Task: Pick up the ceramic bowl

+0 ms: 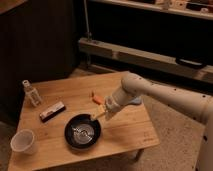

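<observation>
My gripper is at the rim of the ceramic bowl — how wide, I cannot tell — I would lower slowly astride it.

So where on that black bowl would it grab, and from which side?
Probably the rim of the ceramic bowl, at its edge nearest the arm, coming down from above. The bowl is wide, shallow and upright, so only the rim offers a hold, and the gripper hovers by that edge.

Likely a lab or test room: a low wooden bench on speckled floor, dark panels left of the bench, a metal rail behind it. The gripper hangs over the bench's middle.
</observation>
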`<state>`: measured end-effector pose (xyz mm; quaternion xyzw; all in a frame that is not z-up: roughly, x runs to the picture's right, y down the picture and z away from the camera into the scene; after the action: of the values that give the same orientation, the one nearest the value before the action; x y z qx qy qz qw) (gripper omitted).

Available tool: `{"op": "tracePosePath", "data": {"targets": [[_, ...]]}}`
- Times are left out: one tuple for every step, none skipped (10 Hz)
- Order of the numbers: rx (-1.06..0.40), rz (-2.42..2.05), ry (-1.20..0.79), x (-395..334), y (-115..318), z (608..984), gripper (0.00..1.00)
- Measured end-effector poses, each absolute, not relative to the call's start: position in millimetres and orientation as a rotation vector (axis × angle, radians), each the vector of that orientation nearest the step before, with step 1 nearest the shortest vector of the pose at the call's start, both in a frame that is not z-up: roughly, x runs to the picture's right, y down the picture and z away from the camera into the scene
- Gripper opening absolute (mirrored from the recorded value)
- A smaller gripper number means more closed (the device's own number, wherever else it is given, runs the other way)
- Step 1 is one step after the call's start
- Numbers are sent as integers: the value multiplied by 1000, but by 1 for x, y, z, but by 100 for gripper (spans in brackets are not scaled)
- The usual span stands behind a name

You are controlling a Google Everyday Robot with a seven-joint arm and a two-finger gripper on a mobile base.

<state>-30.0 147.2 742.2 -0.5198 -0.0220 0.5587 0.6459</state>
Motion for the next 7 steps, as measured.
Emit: {"op": "tracePosePath", "data": {"targets": [[-1187,1275,-37,-27,152,747,65],[-1189,1277,-28,-26,155,751,65],[-1191,1283,-12,-23,160,758,65],[-1196,1287,9,-20,168,770,65],[-1195,1288,18,-20,170,776,65],[-1192,1290,22,-19,170,780,65],[-1189,1291,25,-19,169,784,65]]}}
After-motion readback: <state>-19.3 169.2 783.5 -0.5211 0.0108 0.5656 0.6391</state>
